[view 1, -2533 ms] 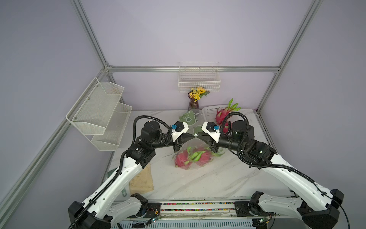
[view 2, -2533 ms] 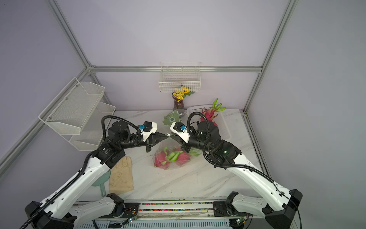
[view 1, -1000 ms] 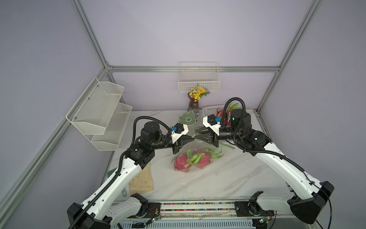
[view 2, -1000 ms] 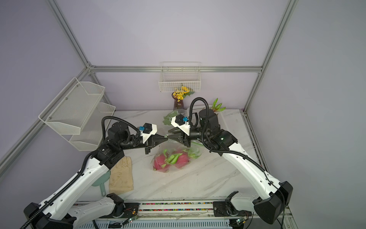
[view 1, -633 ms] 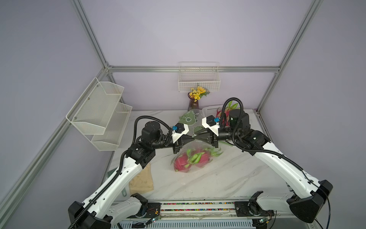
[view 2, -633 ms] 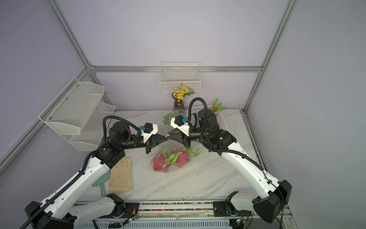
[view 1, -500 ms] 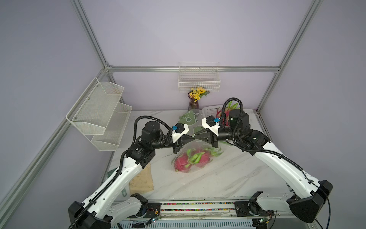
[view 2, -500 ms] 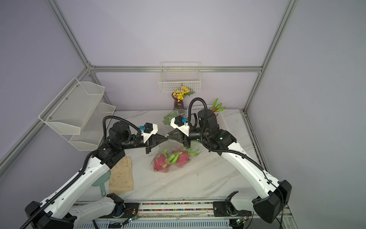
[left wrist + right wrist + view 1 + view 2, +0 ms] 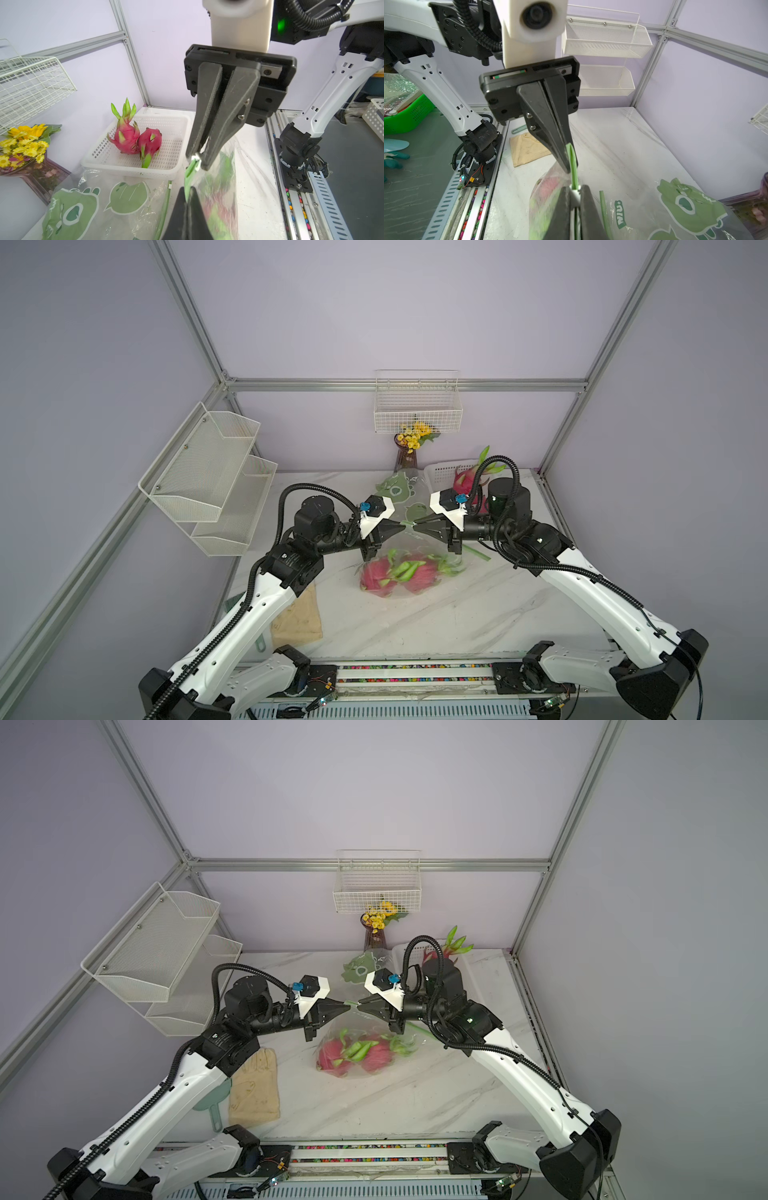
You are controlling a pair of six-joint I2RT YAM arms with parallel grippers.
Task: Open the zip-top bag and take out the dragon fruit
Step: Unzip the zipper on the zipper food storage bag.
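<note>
1. My left pincer is closed tight on the green zip strip at the mouth of the zip-top bag.
2. My right pincer meets it almost tip to tip and is clamped on the white slider riding that strip. Only a short stretch of green shows between us. I cannot tell if that stretch is zipped.
3. The bag hangs from both tips. The dragon fruit sits below and a little toward my base, sagging at the bottom of the bag above the marble table. Both top views show two fruits side by side.
4. Clear plastic wraps them all round and lies between my fingers and the fruit.
5. Just beyond my tips, a second clear bag printed with green cartoon figures lies flat on the table.
6. Behind my right wrist, a white basket holds two more dragon fruit.
7. A vase of yellow flowers stands at the back wall under a wire basket. A mesh shelf hangs on the left wall. A beige glove lies by my left arm.
8. The bagged pair hangs crosswise above the table, long axes roughly left to right. A green tuft points toward my right arm's side, and more green scales bunch between the two fruits.
</note>
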